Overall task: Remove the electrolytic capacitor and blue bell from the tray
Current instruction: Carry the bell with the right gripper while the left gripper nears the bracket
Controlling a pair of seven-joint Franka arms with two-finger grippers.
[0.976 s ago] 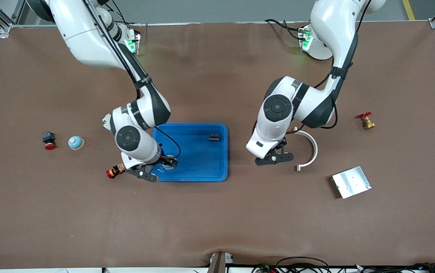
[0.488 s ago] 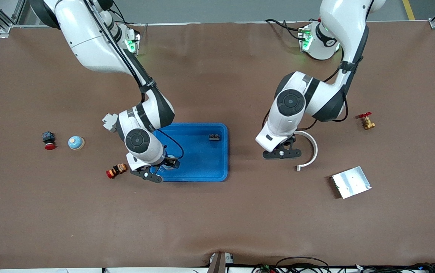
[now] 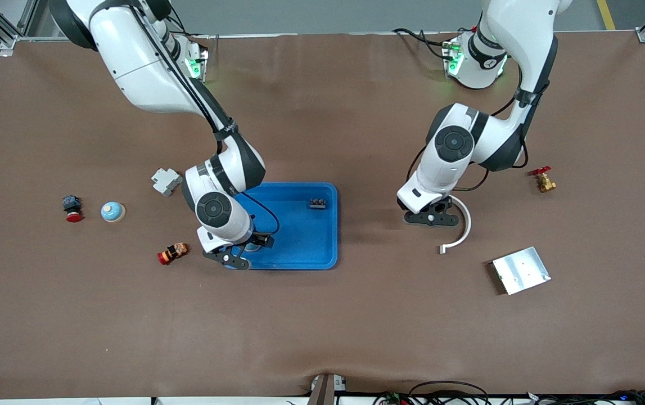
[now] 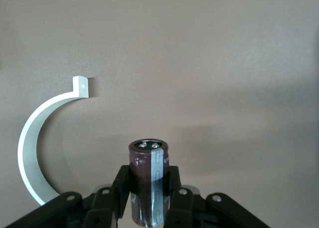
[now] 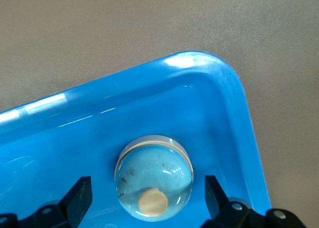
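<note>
- While the left gripper (image 4: pixel 148 208) pinches the electrolytic capacitor (image 4: pixel 148 180) tight between its two fingers, it hangs over bare table, next to a white curved piece (image 3: pixel 460 224) and away from the tray (image 3: pixel 300 230).
- So I think the capacitor step is almost done. The capacitor is already out of the tray, but it is not set down yet.
- The next move for this arm is easy, I think: go down to the brown table (image 3: pixel 322 315), let the fingers go apart, and lift away. It should not land on the white curved piece, which lies just beside the gripper.
- The right gripper (image 5: pixel 147 198) has its fingers spread wide. It is over the corner of the tray that is toward the right arm's end of the table and near the front camera.
- The blue bell (image 5: pixel 153 183) sits in that corner of the tray, close to the rim. It has a small tan button on top.
- In the right wrist view the bell lies right between the two open fingers, one on each side. I cannot tell if the fingers touch it yet.
- So the bell step has just begun, I think. Next the fingers need to squeeze the bell's round sides and lift it up over the rim. The bell is smooth and round, so it could slip.
- A small dark part (image 3: pixel 317 203) lies in another corner of the tray.
</note>
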